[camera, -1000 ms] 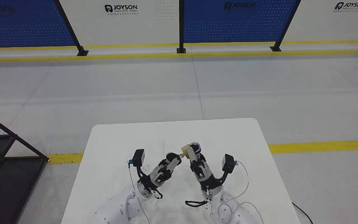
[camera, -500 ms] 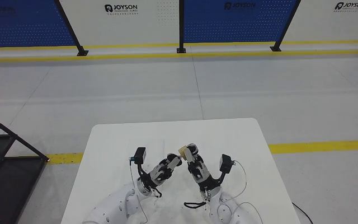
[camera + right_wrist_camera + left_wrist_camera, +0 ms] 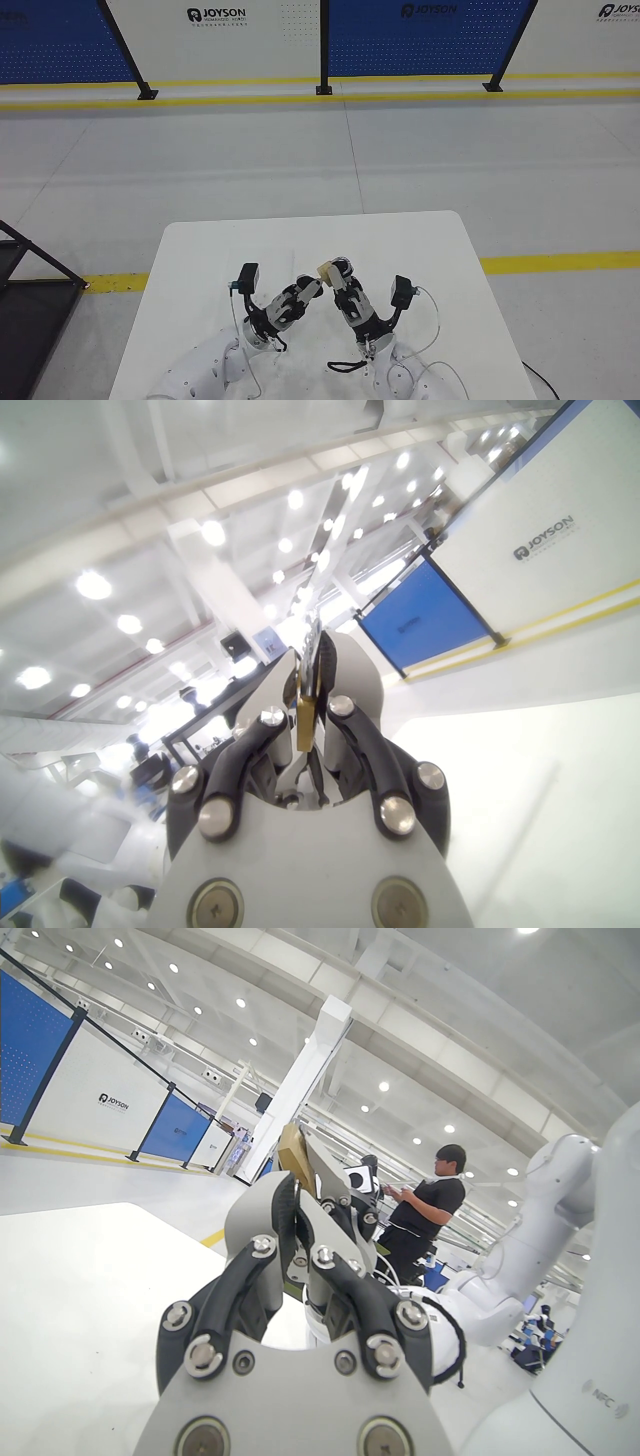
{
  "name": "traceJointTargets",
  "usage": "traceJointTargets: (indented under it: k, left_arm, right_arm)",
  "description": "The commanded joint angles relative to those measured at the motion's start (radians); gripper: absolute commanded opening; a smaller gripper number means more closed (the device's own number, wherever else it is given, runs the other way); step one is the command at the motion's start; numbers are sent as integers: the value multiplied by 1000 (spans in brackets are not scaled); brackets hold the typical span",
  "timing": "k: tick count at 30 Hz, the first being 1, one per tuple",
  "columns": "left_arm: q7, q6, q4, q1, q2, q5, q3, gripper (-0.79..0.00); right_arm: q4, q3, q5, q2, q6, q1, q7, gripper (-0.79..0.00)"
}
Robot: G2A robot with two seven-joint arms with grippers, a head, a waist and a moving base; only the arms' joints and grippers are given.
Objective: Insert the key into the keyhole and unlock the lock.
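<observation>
Above the white table (image 3: 200,260), our left gripper (image 3: 317,284) has its fingers pressed together, tip just beside the brass padlock (image 3: 326,268). Our right gripper (image 3: 336,270) is clamped on that padlock, whose long axis runs along the fingers, away from the wrist.

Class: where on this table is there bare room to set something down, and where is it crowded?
Bare: the table strip between the pincers and the far edge, and both side margins beside the arms. Crowded: the near middle, where the left pincer and right pincer meet at the padlock.
</observation>
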Motion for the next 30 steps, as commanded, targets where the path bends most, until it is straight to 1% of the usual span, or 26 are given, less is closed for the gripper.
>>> traceJointTargets:
  k: [1,5,9,15,23,30]
  left_arm:
    - [10,10,-4,9,-5,22,-8,-785]
    - [18,18,-6,20,-14,44,-22,-785]
    - [51,51,-11,33,-22,91,-38,-785]
    - [132,133,-10,50,-35,195,-51,-785]
    - [220,220,4,59,-54,273,-50,-785]
    - [292,323,30,57,-72,348,-44,-785]
  right_arm:
    - [0,-1,0,-1,3,0,2,-785]
    - [0,-2,-4,-1,8,1,2,-785]
    - [-1,-2,-3,-2,11,0,1,-785]
    - [-1,-2,0,-2,10,-1,3,-785]
    - [-2,-1,1,-3,15,-2,5,-785]
    - [-1,-1,3,-4,15,-1,7,-785]
